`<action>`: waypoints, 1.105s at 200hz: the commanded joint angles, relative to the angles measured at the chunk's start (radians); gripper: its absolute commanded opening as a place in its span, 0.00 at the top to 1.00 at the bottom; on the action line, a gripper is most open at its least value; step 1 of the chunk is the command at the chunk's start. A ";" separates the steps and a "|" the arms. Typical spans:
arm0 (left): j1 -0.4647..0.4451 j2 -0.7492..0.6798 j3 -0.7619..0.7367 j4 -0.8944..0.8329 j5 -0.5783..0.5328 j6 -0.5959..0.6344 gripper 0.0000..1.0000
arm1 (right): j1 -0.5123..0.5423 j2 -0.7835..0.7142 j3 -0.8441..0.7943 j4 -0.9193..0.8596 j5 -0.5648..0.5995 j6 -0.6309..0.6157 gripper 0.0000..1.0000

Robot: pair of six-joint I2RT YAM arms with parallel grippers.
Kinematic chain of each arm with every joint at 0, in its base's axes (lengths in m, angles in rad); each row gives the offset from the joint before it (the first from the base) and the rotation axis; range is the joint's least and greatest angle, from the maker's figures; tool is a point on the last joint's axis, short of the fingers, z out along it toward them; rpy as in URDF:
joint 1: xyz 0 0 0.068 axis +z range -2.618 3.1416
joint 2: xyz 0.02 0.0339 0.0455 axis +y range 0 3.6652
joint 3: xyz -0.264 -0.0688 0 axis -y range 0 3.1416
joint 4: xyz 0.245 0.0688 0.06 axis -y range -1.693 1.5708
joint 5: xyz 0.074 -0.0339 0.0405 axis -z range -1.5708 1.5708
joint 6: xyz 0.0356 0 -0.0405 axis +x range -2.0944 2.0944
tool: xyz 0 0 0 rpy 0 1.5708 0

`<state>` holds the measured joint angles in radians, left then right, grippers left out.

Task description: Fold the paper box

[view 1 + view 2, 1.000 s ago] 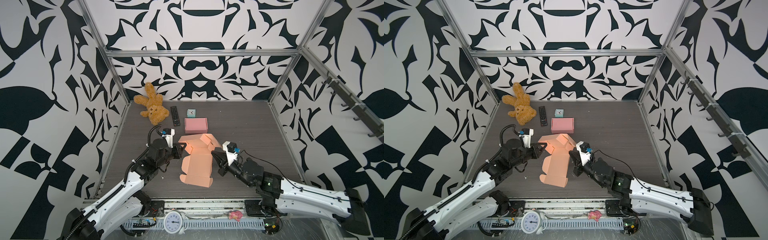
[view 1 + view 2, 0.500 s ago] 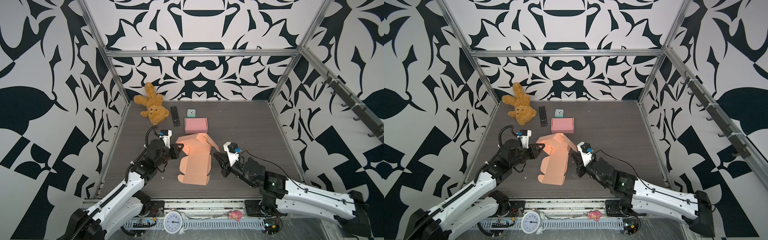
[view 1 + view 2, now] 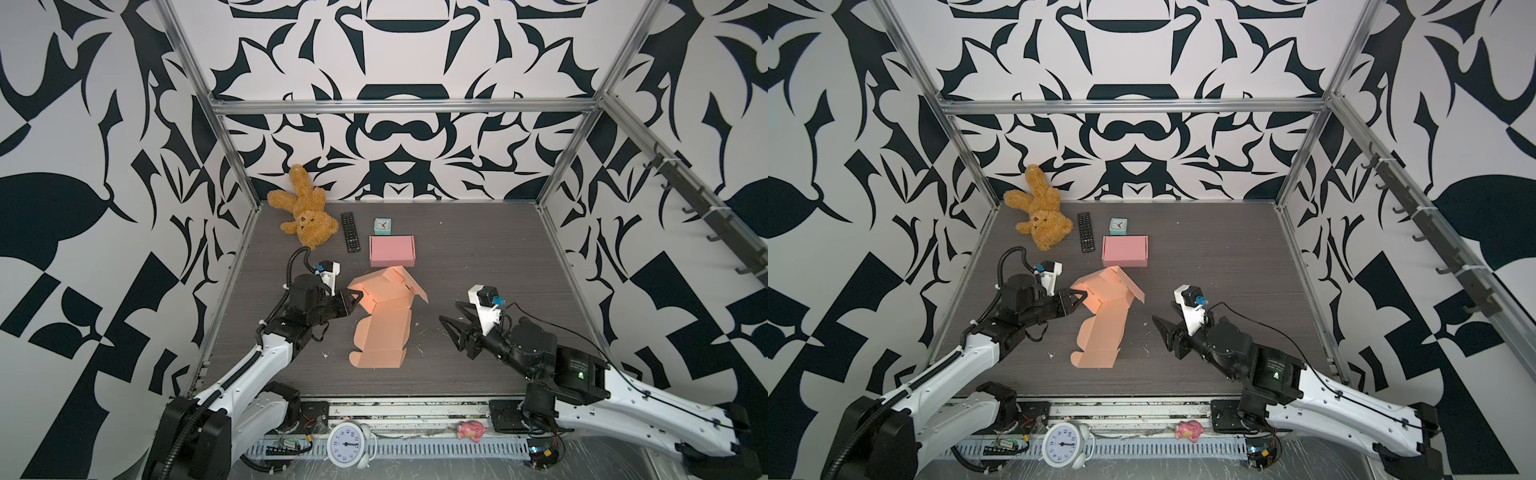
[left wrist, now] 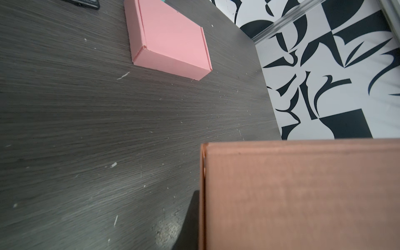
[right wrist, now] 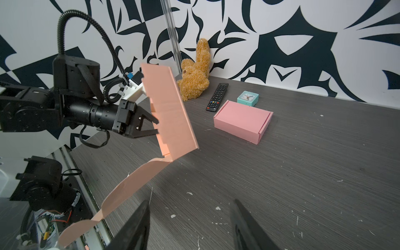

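Peach paper box (image 3: 382, 332), raised end pinched by left tool (image 3: 360, 296), right tool (image 3: 448, 311) apart

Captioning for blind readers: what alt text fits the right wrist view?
The left gripper, shut on an orange paper box blank, holds one end above the dark table. Behind: a folded pink box, remote, clock, teddy bear. The open right gripper shows in front.
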<state>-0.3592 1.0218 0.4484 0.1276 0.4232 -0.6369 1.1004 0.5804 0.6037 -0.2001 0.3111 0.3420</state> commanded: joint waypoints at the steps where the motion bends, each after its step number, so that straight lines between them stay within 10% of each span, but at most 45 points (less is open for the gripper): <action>1: 0.006 0.014 0.030 -0.026 0.069 0.045 0.94 | -0.073 -0.017 0.021 0.026 -0.090 0.052 0.39; 72: 0.005 0.059 0.039 -0.028 0.150 0.070 0.93 | -0.296 0.088 0.000 0.152 -0.481 0.128 0.39; 221: -0.014 0.116 0.049 0.000 0.204 0.075 0.93 | -0.297 0.294 0.078 0.234 -0.585 0.072 0.48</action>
<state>-0.3637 1.1301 0.4599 0.1116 0.6018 -0.5720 0.8066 0.8658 0.6243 -0.0074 -0.2562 0.4381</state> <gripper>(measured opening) 0.097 0.531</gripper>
